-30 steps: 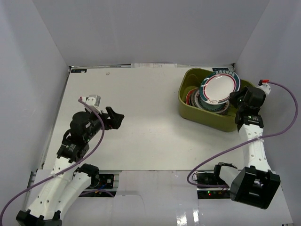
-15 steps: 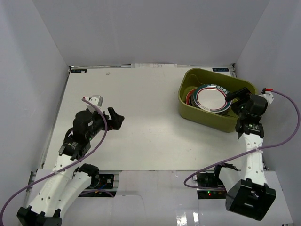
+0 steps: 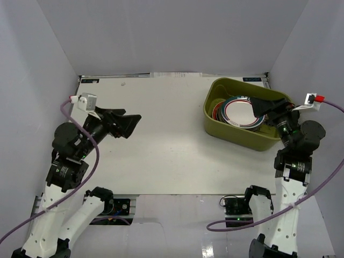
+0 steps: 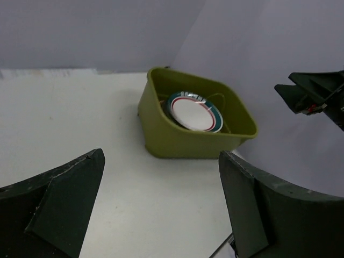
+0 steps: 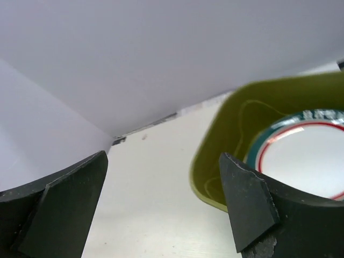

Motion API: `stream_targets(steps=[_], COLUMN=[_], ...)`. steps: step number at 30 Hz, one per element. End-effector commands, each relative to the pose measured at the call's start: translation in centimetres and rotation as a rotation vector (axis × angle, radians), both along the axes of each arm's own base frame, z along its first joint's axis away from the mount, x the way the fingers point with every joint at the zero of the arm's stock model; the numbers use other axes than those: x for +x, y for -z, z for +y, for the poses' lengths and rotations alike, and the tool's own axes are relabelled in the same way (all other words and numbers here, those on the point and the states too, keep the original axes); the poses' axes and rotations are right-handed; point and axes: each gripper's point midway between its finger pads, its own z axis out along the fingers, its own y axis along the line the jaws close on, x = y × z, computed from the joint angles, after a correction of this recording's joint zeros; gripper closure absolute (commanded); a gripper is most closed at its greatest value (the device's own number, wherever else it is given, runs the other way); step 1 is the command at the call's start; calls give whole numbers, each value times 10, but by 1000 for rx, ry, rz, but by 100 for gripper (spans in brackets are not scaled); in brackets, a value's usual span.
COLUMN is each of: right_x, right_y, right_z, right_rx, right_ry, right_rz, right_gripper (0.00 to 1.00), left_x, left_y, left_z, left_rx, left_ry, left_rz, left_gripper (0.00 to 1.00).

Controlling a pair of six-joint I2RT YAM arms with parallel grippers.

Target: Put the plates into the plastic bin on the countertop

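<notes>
Now plates [image 3: 243, 113] lie stacked inside the olive plastic bin [image 3: 236, 134].

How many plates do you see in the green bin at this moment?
At least 3 can be told apart: a white plate with teal rim on top of the stack in the bin, and a red-edged plate and another showing under its left side. More may be hidden beneath.

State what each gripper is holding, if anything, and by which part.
Nothing. The left gripper and right gripper are open and empty; the top plate lies in the plastic bin.
</notes>
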Motion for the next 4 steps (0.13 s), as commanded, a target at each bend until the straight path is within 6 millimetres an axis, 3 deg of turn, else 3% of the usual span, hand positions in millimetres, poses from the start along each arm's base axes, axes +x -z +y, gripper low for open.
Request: stream_targets(steps=[1, 4], right_x=[-54, -66], right_y=[-76, -82], right_z=[36, 49], right_rx=[-75, -87], right_ry=[-149, -217], right_rz=[-239, -263], right_gripper=[10, 10], left_x=[-27, -29], left_y=[-43, -40], left_z=[-2, 0], left_rx=[-62, -86], left_ry=[63, 57], left_rz=[-109, -92], left_gripper=[2, 2])
